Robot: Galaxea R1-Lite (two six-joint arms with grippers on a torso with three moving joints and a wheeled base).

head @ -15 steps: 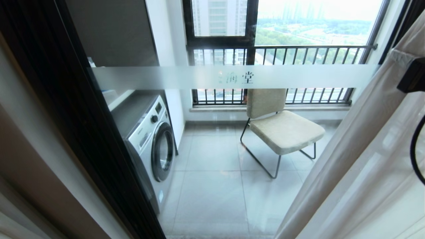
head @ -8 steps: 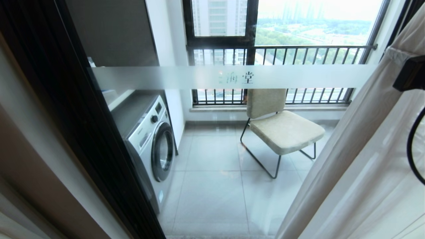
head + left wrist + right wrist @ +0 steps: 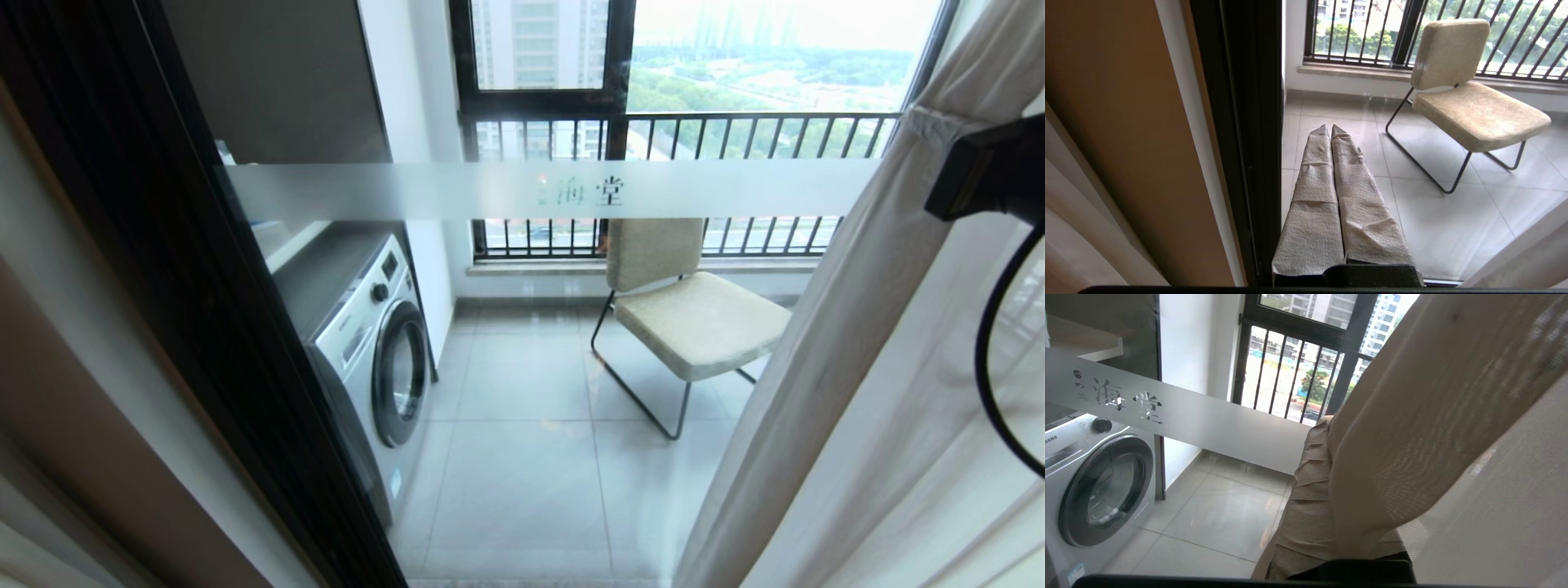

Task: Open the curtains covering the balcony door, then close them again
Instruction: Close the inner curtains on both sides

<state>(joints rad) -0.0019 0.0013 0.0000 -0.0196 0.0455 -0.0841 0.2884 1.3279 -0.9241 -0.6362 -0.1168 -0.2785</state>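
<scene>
Sheer cream-white woven curtain (image 3: pixel 857 392) sits pinched in the paper-wrapped right gripper (image 3: pixel 1327 428), jaws clamped on its edge; thin fabric could slip free or snag while dragged across the black-framed glass balcony door (image 3: pixel 457 189).

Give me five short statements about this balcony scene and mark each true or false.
1. The sheer white curtain hangs at the right side of the glass balcony door. True.
2. The frosted white band on the glass bears small characters. True.
3. The white front-loading washing machine stands right of the beige cushioned chair. False: it stands left of it.
4. The left gripper has its jaws spread wide. False: they are shut together.
5. The right gripper lies against curtain cloth. True.
</scene>
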